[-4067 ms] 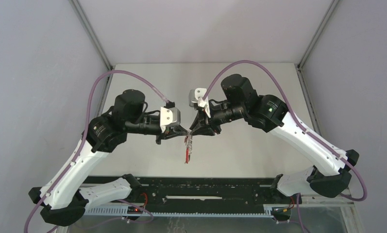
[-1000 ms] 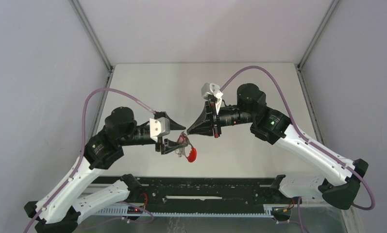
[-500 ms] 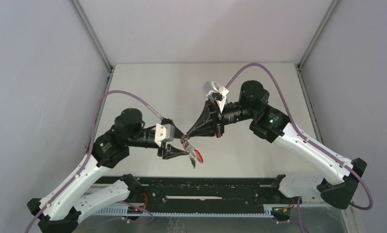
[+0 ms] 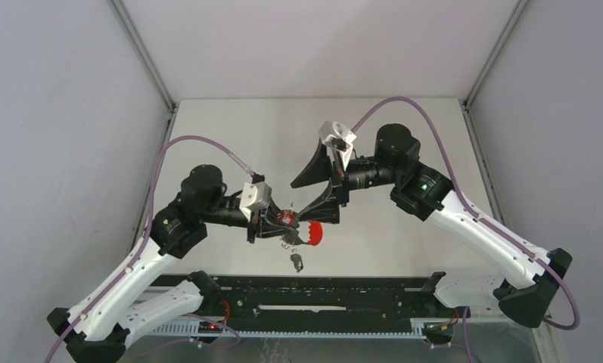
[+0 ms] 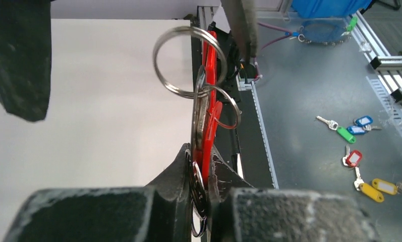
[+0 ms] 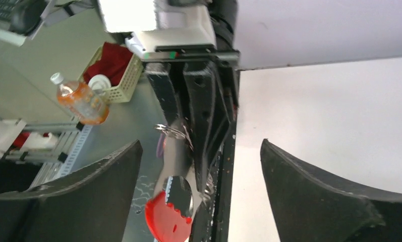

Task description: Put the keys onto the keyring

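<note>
The keyring point(image 5: 212, 126) hangs in the air above the bench point(image 4: 230, 136), edge-on and pinched, with a clutter of silver rings, between the closed fingers of the left hand point(image 4: 274, 224). A black-headed key point(image 4: 296, 262) dangles below the bunch and a red tag point(image 4: 313, 233) juts out beside it, so both keys seem to be joined to it, though I cannot tell if each is threaded fully on. The right hand point(image 6: 201, 151) stands wide and empty around the bunch.
</note>
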